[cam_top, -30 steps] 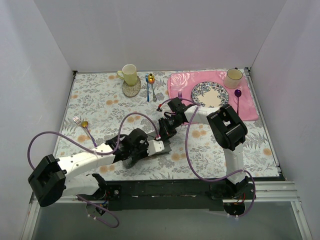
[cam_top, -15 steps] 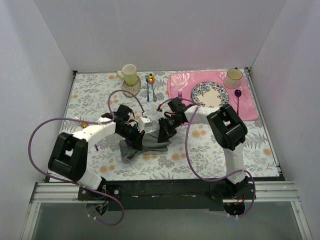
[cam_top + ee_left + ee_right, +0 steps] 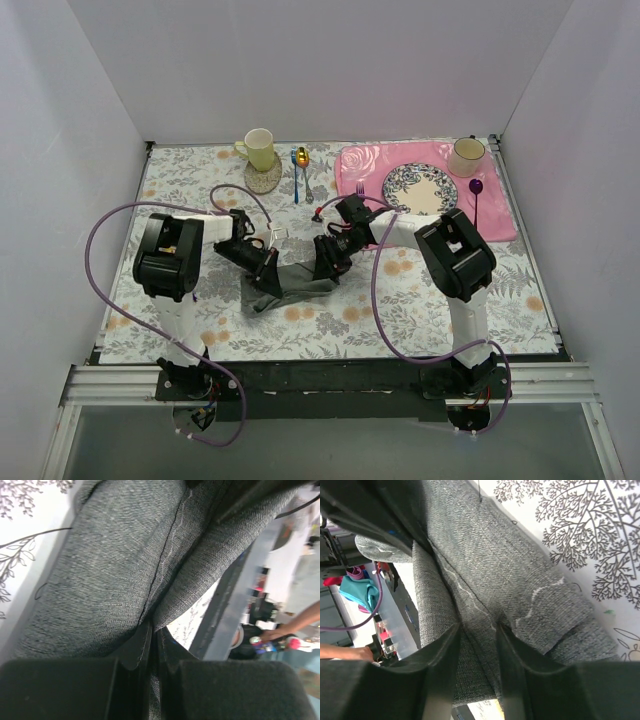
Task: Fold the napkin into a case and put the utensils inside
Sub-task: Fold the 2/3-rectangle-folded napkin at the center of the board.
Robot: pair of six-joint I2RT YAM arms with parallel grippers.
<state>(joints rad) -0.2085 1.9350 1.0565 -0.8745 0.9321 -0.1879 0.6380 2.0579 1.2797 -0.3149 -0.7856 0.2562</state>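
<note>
1. The plain dark grey cloth napkin [image 3: 298,285] with stitched edges lies bunched and folded on the middle of the table, stretched left to right between the two grippers.
2. Its stitched hem shows as a pale seam along the folds in both wrist views [image 3: 115,570] [image 3: 520,580]. Its near-left corner hangs loose toward the near edge.
3. The left gripper [image 3: 268,284] [image 3: 151,641] is pinched closed on the napkin's left end, with the cloth running into the seam between its black fingers.
4. The right gripper [image 3: 325,267] [image 3: 477,630] sits at the napkin's right end with its jaws parted, straddling a ridge of cloth and not visibly squeezing it.
5. The floral-patterned table [image 3: 420,310] lies bare near of the napkin and to its near right, crossed only by the right arm's purple cable [image 3: 376,300].
6. The left arm's black elbow block [image 3: 166,258] stands just left of the napkin, narrowing the room on that side.
7. On the far side sit a cream mug [image 3: 259,148] on a round woven coaster [image 3: 263,181], then a gold-bowled spoon with a silver-grey handle [image 3: 298,172] beside a blue-handled utensil.
8. At far right, the pink rose-patterned placemat [image 3: 500,215] carries a patterned plate [image 3: 419,188].
9. White walls [image 3: 90,150] close in the left, far and right edges.
</note>
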